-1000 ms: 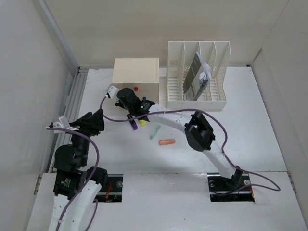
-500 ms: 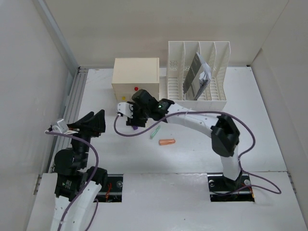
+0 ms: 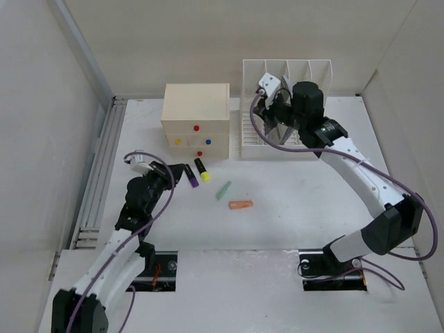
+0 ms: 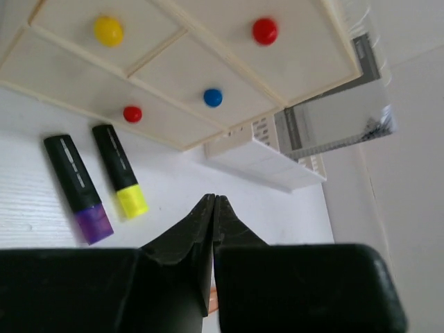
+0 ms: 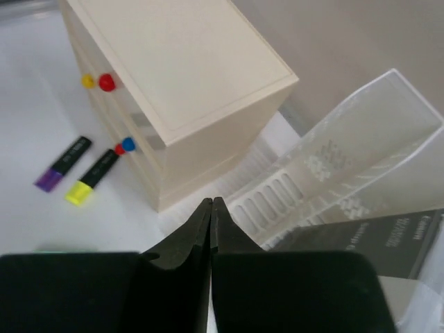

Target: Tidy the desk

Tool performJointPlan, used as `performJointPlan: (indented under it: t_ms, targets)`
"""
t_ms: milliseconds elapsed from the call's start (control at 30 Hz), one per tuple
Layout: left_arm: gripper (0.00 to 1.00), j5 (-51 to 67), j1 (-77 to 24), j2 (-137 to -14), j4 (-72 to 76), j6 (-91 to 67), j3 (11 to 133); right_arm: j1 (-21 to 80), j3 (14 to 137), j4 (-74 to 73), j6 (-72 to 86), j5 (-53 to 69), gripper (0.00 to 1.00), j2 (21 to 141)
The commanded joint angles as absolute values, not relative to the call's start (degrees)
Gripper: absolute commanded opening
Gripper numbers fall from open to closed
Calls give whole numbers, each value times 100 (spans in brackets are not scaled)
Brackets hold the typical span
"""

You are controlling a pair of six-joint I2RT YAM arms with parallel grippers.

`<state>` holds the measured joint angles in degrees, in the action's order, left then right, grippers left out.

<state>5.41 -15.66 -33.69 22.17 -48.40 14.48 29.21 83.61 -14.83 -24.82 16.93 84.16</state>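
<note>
Your left gripper point(image 4: 211, 208) had its fingers pressed flat together on nothing. It sat low in front of the drawer box point(image 4: 208, 48), just left of the purple highlighter point(image 4: 78, 189) and the yellow highlighter point(image 4: 121, 171), which lay side by side but not touching before the box's lowest drawer. Your right gripper point(image 5: 210, 208) was likewise closed tight and empty, held high to the right of the drawer box, over the nearest slots of the file rack point(image 3: 319, 76). A dark printed booklet point(image 5: 374, 239) leaned in that rack. The desk point(image 3: 333, 187) spread wide beneath both arms, with the drawer box against its far edge. By my reading you were early to midway. The booklet looked filed, but all four drawers were shut. Besides the two highlighters, a green pen point(image 3: 223, 190) and a short orange item point(image 3: 241, 205), too small to name surely, lay loose in front of the drawer box, a little to its right. None of these was put away. You had broad bare desk in front and to the right of the drawer box for swinging either arm. Room was tighter where the rack stood just beside the box, and to the left of the box the enclosure wall point(image 3: 41, 139) closed in.
</note>
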Motion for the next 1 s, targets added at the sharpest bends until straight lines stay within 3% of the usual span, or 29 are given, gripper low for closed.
performJointPlan:
  t_ms: [0, 67, 100, 200, 267, 600, 967]
  targets:
    - [0, 1151, -1556, -4216, 3796, -5054, 1696, 2567, 8429, -1204, -1567, 3601, 4, 8473]
    - [11, 1388, -1556, -4821, 4314, -5001, 1758, 2348, 8429, -1134, -1477, 4206, 30, 8473]
    - [23, 1389, -1556, -4982, 4437, -5001, 1810, 2294, 8429, -1134, -1477, 4384, 34, 8473]
    - [36, 1512, -1556, -5632, 4982, -5001, 1863, 2241, 8429, -1081, -1477, 4552, 63, 8359]
    - [41, 1800, -1556, -6018, 5542, -5272, 1916, 2189, 8358, -1020, -1477, 4648, 73, 8297]
    - [37, 1776, -1511, -8436, 7672, -6240, 2082, 2083, 8183, -853, -1371, 4878, 66, 8183]
    - [37, 1406, -1670, -9492, 7463, -6240, 3207, 2030, 8077, -800, -1318, 4931, 66, 8235]
